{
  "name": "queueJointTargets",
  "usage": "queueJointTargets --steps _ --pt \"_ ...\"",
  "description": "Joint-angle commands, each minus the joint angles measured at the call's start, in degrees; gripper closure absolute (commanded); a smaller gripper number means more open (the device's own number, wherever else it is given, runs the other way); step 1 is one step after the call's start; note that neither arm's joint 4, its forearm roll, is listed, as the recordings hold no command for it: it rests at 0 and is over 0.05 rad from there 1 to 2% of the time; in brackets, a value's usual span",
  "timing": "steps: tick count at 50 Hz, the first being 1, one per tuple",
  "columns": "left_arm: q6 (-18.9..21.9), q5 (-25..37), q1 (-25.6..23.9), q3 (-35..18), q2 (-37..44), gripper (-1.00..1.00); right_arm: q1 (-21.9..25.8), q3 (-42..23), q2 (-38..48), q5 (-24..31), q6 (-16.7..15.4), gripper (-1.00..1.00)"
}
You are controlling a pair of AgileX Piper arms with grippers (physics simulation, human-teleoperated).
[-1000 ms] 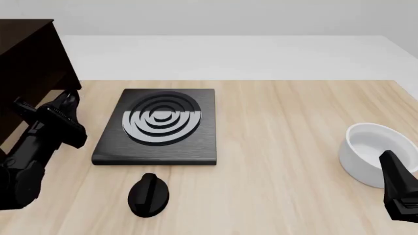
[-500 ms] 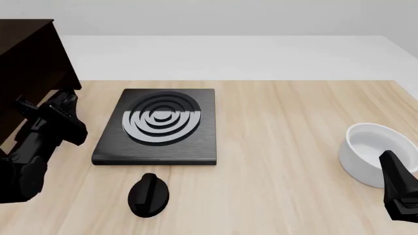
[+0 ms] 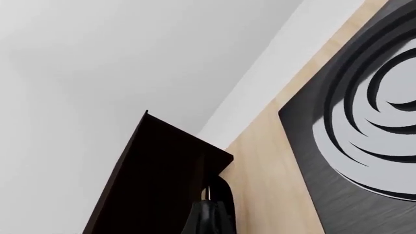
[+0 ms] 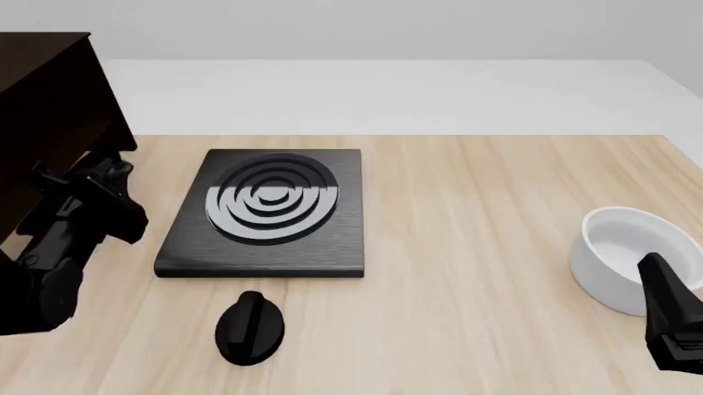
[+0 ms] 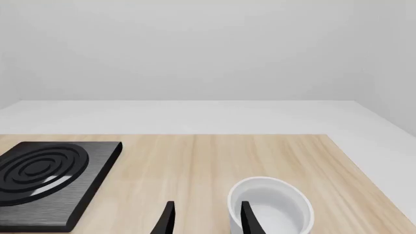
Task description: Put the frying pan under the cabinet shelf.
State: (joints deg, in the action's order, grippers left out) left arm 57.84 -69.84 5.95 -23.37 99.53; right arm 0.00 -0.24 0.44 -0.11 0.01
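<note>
1. Dark brown wood marks the cabinet [image 4: 49,107] at the table's [image 4: 472,206] far left corner; in the left wrist view its board [image 3: 156,180] is seen from close by.
2. The left gripper [image 4: 68,193] is held just beside the cabinet's front edge, dark against dark, and it cannot be told whether its fingers are spread or pressed together.
3. The pan is not clearly made out in any view. A black looped shape [image 3: 217,195] is seen against the cabinet's edge in the left wrist view, but it cannot be told whether this is the pan's handle or part of the gripper.
4. The hotplate [image 4: 269,210] is laid flat on the table, right of the left gripper and apart from it.
5. A black knob [image 4: 250,327] is seen near the hotplate's front edge, not touching it.
6. The bowl [image 4: 631,255] is set upright near the table's right edge.
7. The right gripper [image 5: 206,219] is held low by the bowl, its fingers [image 5: 167,219] spread with nothing between them.
</note>
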Motion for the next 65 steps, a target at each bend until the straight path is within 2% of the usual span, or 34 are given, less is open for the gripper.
queueJointTargets --steps 1,20,47,48,52,65 --pt "0.6 -0.1 1.9 -0.9 1.9 1.00 0.0 0.0 0.0 0.0 0.0 -1.00" --pt "0.9 -0.1 2.4 -1.7 3.6 1.00 0.0 0.0 0.0 0.0 0.0 -1.00" --pt "1.0 -0.1 2.2 0.4 2.8 1.00 0.0 0.0 0.0 0.0 0.0 -1.00" --pt "0.6 -0.1 2.4 0.6 2.6 -1.00 0.0 0.0 0.0 0.0 0.0 -1.00" --pt "1.7 -0.1 1.5 0.9 2.6 -1.00 0.0 0.0 0.0 0.0 0.0 -1.00" --pt "1.0 -0.1 0.5 2.0 3.0 -1.00 0.0 0.0 0.0 0.0 0.0 -1.00"
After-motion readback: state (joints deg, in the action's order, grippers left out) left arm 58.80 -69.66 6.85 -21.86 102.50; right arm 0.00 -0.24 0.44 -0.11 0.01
